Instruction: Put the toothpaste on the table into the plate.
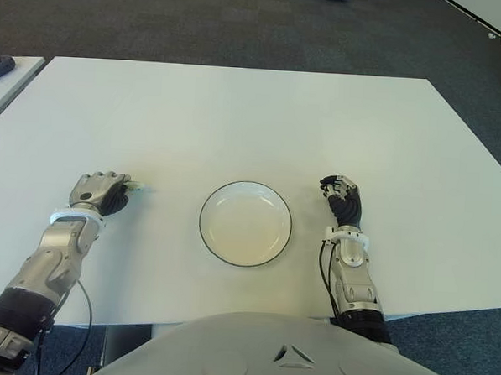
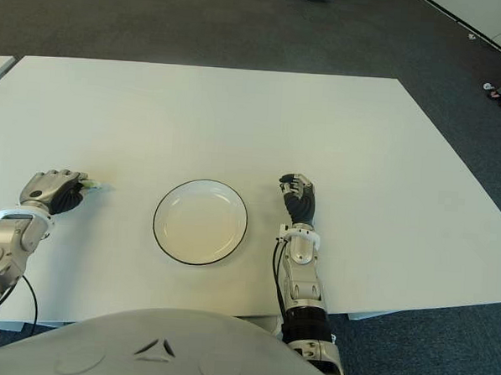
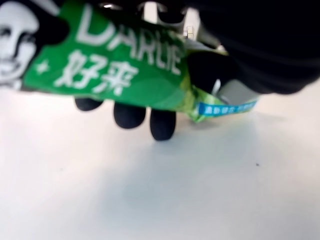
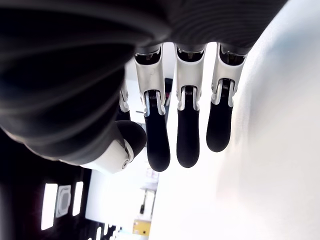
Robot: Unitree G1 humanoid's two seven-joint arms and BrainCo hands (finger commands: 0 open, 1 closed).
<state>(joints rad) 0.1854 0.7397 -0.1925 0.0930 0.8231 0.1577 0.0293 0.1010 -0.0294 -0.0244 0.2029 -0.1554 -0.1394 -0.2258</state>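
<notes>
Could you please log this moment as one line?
left hand: grasping toothpaste, left of plate | right hand: idle, right of plate | plate: empty

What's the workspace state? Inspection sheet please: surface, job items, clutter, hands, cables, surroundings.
Surface: white table, bare apart from the job's things.
Job's things: toothpaste, green tube, gripped in the left hand; plate empty, at table centre near the front edge.
Clutter: nothing seen on this table.
Hands: left hand left of the plate, fingers curled around the tube; right hand right of the plate, holds nothing.
Cables: black cable along the right forearm.
Surroundings: dark carpet; second table's edge at far left.
</notes>
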